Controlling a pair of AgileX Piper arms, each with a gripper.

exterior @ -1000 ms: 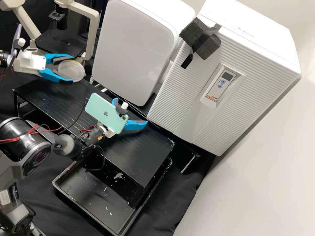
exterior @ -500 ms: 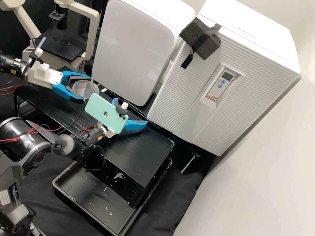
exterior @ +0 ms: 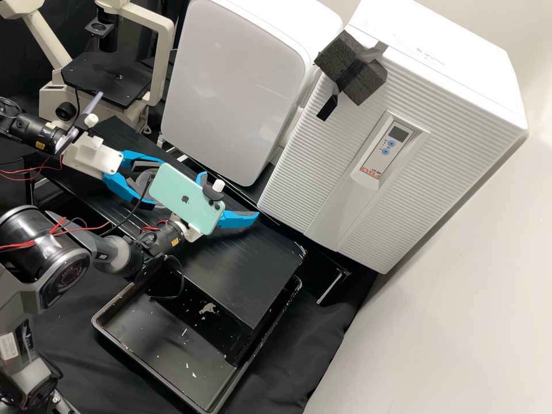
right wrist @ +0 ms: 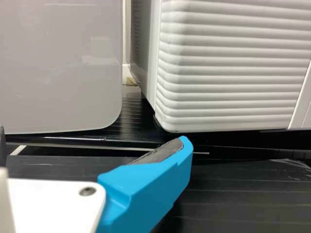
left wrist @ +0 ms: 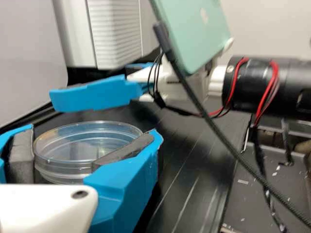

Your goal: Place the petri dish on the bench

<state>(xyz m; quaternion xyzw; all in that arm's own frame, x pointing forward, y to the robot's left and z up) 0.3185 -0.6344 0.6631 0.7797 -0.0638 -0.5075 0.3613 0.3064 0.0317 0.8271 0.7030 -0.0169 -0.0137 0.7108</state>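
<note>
In the high view my left gripper [exterior: 152, 183] is low over the black bench [exterior: 253, 276], shut on the clear petri dish [exterior: 144, 180], which a phone partly covers. The left wrist view has the round dish [left wrist: 87, 145] level between the dark pads of my left gripper [left wrist: 93, 132], one pad at each side. Whether its underside touches the bench, I cannot tell. My right gripper [exterior: 229, 197] stands open and empty over the bench, beyond the phone; in the right wrist view, my right gripper [right wrist: 95, 144] has its fingers wide apart.
The green phone [exterior: 187, 198] is mounted on the right arm, close beside the left gripper, with a cable [left wrist: 209, 119] hanging from it. Two white appliances [exterior: 236, 86] [exterior: 345, 161] stand behind the bench, a microscope [exterior: 109, 75] at back left. A black tray [exterior: 167, 345] lies in front.
My left gripper has carried the dish rightward and down, from near the microscope to beside the phone, its wrist turning somewhat. The right arm has kept still.
</note>
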